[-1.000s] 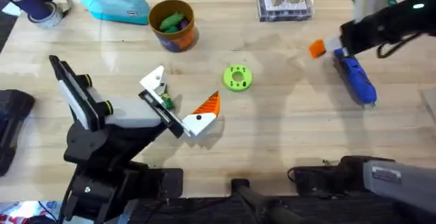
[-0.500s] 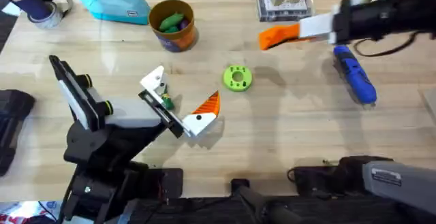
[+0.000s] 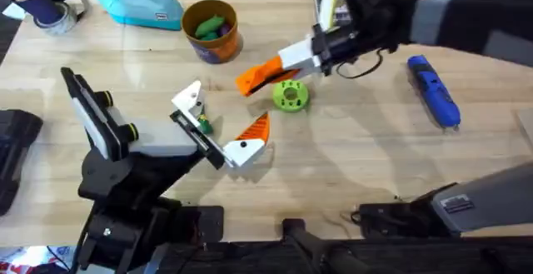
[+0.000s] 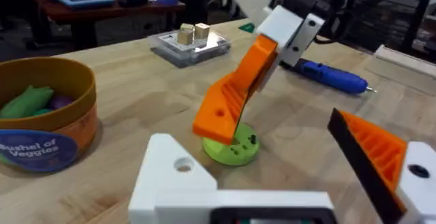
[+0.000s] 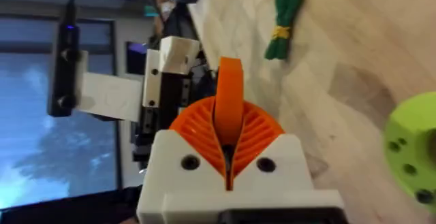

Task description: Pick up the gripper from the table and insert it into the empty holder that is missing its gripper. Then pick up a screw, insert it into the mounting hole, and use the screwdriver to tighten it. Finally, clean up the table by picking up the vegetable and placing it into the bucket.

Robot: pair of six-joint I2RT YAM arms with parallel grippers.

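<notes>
My right gripper is shut on a loose orange gripper finger, holding it above the table with its tip pointing down-left over the lime-green disc. The same finger hangs tilted in the left wrist view. My left gripper stands open: the bare white holder on one side, an orange finger on the other. A small green vegetable bundle lies between them. The blue screwdriver lies at the right. The orange bucket stands at the back, holding green and purple pieces.
A clear plastic box sits at the back right. A turquoise pouch and a dark cup of pens are at the back left. Bare wood lies between the green disc and the screwdriver.
My right arm has swung left from beside the screwdriver, carrying the loose orange finger to just above the lime-green disc. The left arm has stayed still.
</notes>
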